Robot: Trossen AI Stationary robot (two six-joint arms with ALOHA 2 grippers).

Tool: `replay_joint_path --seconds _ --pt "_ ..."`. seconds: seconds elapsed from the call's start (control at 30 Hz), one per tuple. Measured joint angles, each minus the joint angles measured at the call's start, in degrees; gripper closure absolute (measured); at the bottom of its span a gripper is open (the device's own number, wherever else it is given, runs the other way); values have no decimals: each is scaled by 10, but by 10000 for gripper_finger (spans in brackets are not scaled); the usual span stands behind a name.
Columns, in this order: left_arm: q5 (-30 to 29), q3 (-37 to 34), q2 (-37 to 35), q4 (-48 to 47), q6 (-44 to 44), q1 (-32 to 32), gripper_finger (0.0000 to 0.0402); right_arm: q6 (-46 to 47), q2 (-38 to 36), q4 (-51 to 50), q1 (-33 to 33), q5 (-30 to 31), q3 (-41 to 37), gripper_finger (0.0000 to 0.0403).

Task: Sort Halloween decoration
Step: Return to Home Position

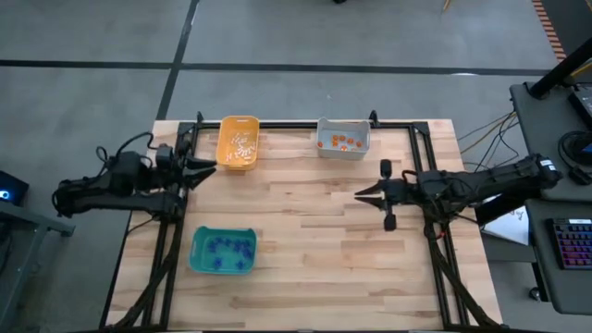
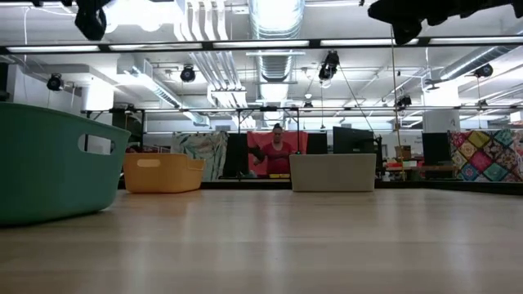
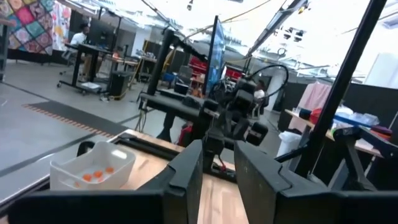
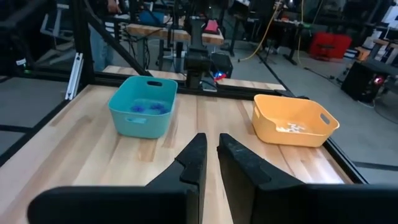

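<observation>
No text, label, brand or number is legible in any view. The white paper sheet (image 1: 506, 223) off the right edge of the pale wooden surface (image 1: 305, 240) carries faint marks, too small to read. The walls of the teal plastic bin (image 1: 193, 252), the orange-yellow plastic bin (image 1: 220, 143) and the grey plastic bin (image 1: 342, 154) show no print.

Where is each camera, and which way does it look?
High view: above the table, looking straight down; shows both arms, left gripper and right gripper.
Low view: at tabletop height, looking level into the room; bits of arms overhead.
Left wrist view: on the left arm, facing the grey bin and right arm; own gripper shows.
Right wrist view: on the right arm, facing the teal bin and orange bin; own gripper shows.
Shared: high and low both see all three bins.
</observation>
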Motion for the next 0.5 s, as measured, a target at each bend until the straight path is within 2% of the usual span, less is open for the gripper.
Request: replay_joint_path --seconds 0.5 --pt "0 -131 -165 14 -9 0 326 -9 -69 0 0 0 -38 365"
